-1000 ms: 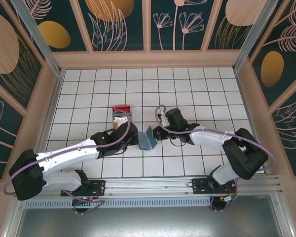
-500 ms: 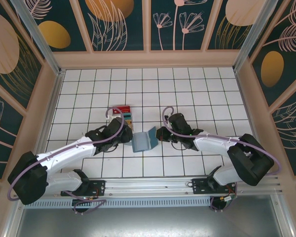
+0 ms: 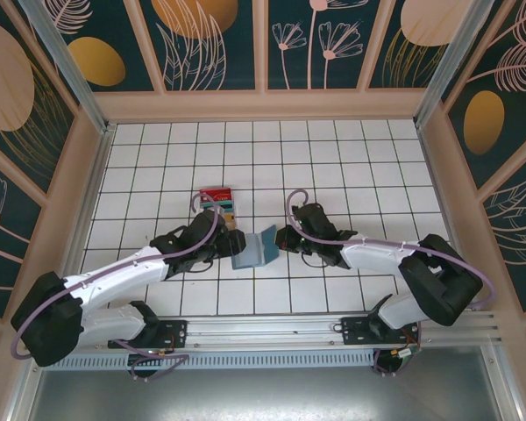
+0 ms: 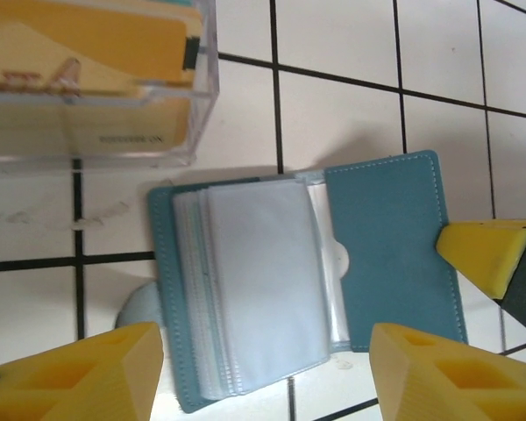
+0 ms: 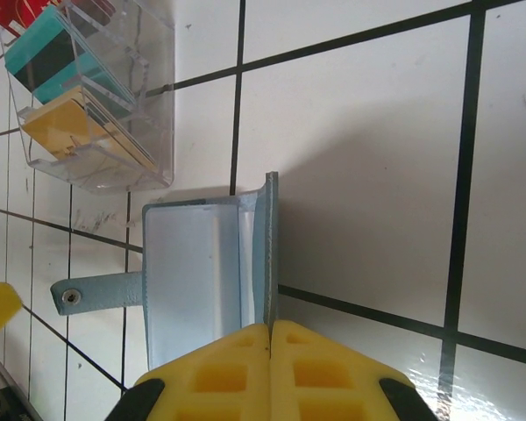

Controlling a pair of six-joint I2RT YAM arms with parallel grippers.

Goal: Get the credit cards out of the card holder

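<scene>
From above and behind, the top camera looks down; both wrist cameras hover close, sharing the mid-frame card holder [image 3: 252, 250].

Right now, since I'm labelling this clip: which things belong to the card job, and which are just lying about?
Job: card holder, credit cards, left gripper, right gripper.
Just there: clear rack, patterned walls.

Card holder [image 4: 394, 246] slate-blue — cards [image 5: 53, 61] red, teal, tan.
</scene>
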